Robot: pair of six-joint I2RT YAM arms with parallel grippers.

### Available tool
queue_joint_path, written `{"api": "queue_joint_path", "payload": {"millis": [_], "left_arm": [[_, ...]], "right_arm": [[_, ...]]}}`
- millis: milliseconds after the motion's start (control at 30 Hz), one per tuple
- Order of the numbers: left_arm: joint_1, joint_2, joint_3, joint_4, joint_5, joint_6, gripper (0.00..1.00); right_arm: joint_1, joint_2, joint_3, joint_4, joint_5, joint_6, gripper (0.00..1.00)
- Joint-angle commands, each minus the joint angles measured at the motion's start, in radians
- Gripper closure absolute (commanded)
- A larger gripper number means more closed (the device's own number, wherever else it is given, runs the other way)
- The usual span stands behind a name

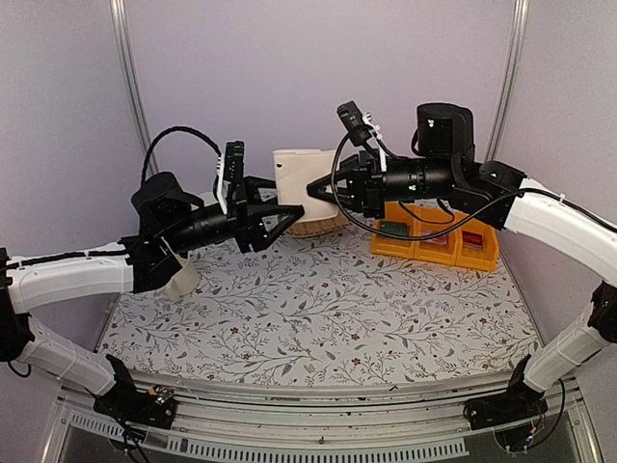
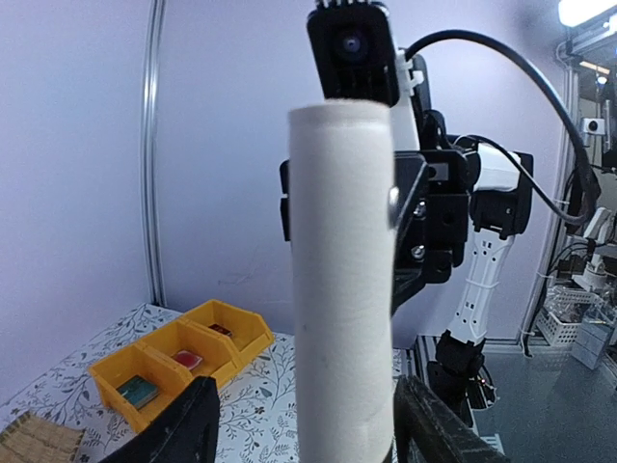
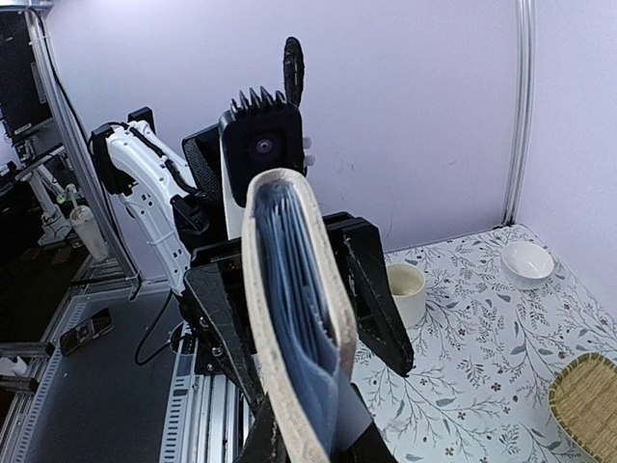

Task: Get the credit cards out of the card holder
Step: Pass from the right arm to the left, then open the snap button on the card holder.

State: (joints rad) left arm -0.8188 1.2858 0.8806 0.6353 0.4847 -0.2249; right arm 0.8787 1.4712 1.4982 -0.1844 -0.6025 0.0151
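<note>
1. The table (image 1: 318, 309) fills the lower half of the top view. The yellow bins (image 1: 439, 253) sit at its right rear and a woven basket (image 1: 323, 229) at centre rear.
2. The card holder (image 1: 297, 174) hangs in the air at upper centre of the top view, above the basket and between the two arms. In the left wrist view it stands as a cream column, its long axis running top to bottom of the frame.
3. The right gripper (image 1: 323, 191) is clamped tight on the holder's right edge and carries it alone.
4. The left gripper (image 1: 287, 220) stands wide open and holds nothing. In its own view one finger (image 2: 193, 424) shows at lower left, the other at lower right, and the holder rises between them without clear contact.
5. We judge that the left gripper meets the holder's smooth closed back. The open side faces the right wrist camera, so the left gripper can close on the back and leave that edge to the right one.
6. The credit cards (image 3: 294, 275) show only as blue-grey layers inside the fold. We cannot tell cards from pockets.
</note>
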Motion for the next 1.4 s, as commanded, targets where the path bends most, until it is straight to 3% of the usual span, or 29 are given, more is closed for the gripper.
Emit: {"api": "queue_joint_path", "payload": {"millis": [0,100,133,167,233,267,333,400,433,500,700,900,1033,1233,1367], "left_arm": [[-0.009,0.005,-0.015,0.130,0.118,-0.052,0.42],[-0.010,0.005,-0.016,0.137,0.096,-0.064,0.69],[-0.009,0.004,-0.009,0.126,0.084,-0.061,0.81],[-0.009,0.005,-0.002,0.113,0.074,-0.059,1.00],[-0.009,0.006,0.014,0.083,0.050,-0.055,1.00],[-0.008,0.004,0.018,0.068,0.021,-0.059,1.00],[-0.009,-0.012,0.010,0.051,-0.093,-0.082,1.00],[-0.028,-0.038,0.002,0.003,-0.341,-0.094,1.00],[-0.038,-0.043,0.005,-0.030,-0.454,-0.095,1.00],[-0.059,-0.045,0.019,-0.081,-0.615,-0.070,1.00],[-0.138,-0.025,0.051,-0.110,-0.850,0.052,1.00],[-0.169,0.007,0.093,-0.145,-0.872,0.076,1.00],[-0.177,0.008,0.095,-0.138,-0.849,0.090,1.00],[-0.181,0.006,0.081,-0.106,-0.781,0.100,1.00],[-0.186,0.010,0.090,-0.098,-0.780,0.105,1.00]], "right_arm": [[0.003,-0.025,-0.002,0.019,-0.022,0.002,0.99],[0.004,-0.019,0.015,0.000,-0.046,-0.004,0.99],[0.004,-0.014,0.023,-0.012,-0.050,-0.011,0.98],[0.004,-0.009,0.032,-0.026,-0.054,-0.033,0.99],[0.004,-0.002,0.050,-0.052,-0.035,-0.047,0.97],[0.004,0.000,0.058,-0.063,0.010,-0.048,0.78],[0.004,-0.016,0.064,-0.079,0.200,-0.043,0.21],[0.003,-0.059,0.043,-0.067,0.524,-0.025,0.07],[0.004,-0.086,0.016,-0.040,0.651,-0.020,0.06],[0.006,-0.128,-0.042,0.028,0.761,0.010,0.13],[0.114,-0.081,-0.072,0.159,0.823,-0.003,0.25],[0.121,0.045,0.053,0.130,0.739,0.004,0.27],[0.121,0.119,0.151,0.054,0.733,-0.003,0.37],[0.111,0.149,0.170,0.053,0.760,-0.004,0.48],[0.093,0.172,0.180,0.024,0.747,-0.004,0.49]]}}
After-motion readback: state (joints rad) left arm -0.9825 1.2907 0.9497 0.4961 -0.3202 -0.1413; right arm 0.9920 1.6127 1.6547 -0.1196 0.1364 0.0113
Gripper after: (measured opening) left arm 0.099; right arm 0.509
